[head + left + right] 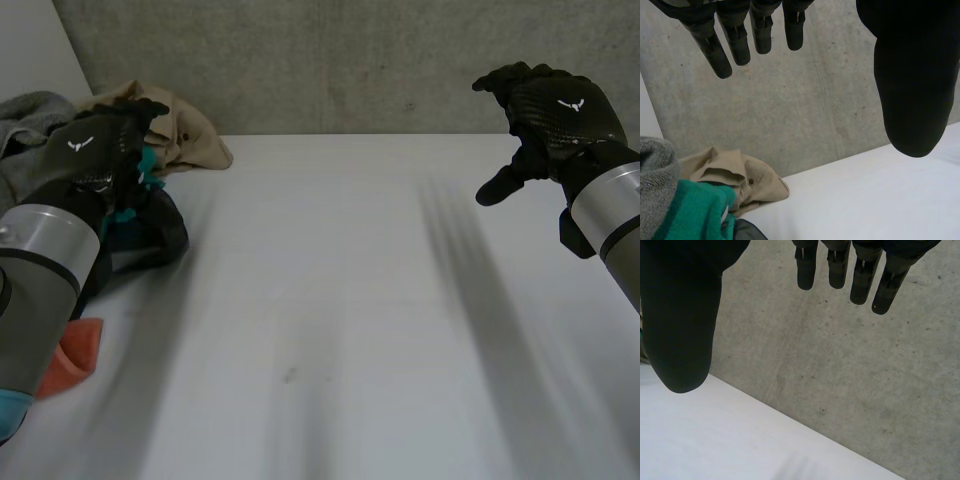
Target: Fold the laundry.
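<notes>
Your left hand [95, 142] hovers, fingers relaxed and straight, over the laundry pile [188, 140] on the white table [350, 300]; your right hand [555, 105] hangs empty, fingers spread, before the concrete wall [330, 60].

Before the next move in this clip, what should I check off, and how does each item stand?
1. Left hand empty: ok, fingers straight, nothing held.
2. Right hand empty: ok, open, raised over the table's right side.
3. Room to fold: ok, the laundry lies at the table's left side.
4. One piece singled out: not ok, tan shirt, teal cloth, grey cloth and dark cloth lie heaped together.
5. Left hand touching the heap: cannot tell.
6. Orange cloth fully on the table: cannot tell, the left arm hides part of it.
</notes>
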{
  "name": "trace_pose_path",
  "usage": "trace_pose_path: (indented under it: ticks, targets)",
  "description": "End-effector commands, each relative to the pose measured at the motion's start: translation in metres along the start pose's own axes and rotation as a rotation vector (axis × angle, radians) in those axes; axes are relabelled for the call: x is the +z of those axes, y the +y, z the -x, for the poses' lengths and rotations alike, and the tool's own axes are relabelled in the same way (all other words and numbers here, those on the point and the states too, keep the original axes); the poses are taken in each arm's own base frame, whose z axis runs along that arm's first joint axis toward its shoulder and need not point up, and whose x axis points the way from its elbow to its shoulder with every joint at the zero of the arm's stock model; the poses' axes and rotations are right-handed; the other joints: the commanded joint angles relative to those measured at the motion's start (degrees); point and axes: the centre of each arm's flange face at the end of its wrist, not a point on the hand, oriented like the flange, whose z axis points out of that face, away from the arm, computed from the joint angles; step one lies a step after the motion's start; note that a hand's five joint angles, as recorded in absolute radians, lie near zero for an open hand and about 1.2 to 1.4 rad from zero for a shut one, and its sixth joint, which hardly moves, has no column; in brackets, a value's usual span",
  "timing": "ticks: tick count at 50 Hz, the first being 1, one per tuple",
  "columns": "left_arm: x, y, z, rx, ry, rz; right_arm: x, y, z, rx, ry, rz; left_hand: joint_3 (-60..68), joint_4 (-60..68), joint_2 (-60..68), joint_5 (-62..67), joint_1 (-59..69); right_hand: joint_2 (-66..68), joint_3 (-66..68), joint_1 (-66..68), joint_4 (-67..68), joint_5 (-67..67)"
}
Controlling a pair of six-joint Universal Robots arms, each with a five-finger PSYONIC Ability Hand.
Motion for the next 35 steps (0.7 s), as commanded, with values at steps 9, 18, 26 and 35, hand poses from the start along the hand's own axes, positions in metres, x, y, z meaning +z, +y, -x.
trace_pose_path:
  ticks: [9,18,26,35]
  targets:
    - [0.074,-0.009,0.069,0.201,-0.217,-0.073,0.000,-0.002,0.000,-0.019,-0.002,-0.007,-1.66,-1.30,-1.45,-2.51,-1.36,-2.18,-1.66,-0.85,-2.96,-3.50]
    - [0.137,0.012,0.106,0.389,-0.307,-0.136,0.000,-0.001,0.001,-0.037,-0.006,-0.002,-1.66,-1.30,-1.45,-2.51,-1.36,-2.18,-1.66,-0.85,-2.96,-3.50]
    - [0.179,0.039,0.152,0.506,-0.408,-0.182,0.000,0.000,0.001,-0.038,-0.009,0.002,-1.66,-1.30,-1.45,-2.51,-1.36,-2.18,-1.66,-0.85,-2.96,-3.50]
    - [0.197,0.064,0.166,0.594,-0.490,-0.134,0.000,0.001,0.001,-0.040,-0.009,0.000,35.00,35.35,35.20,34.14,35.29,-2.18,-1.66,-0.85,-2.96,-3.50]
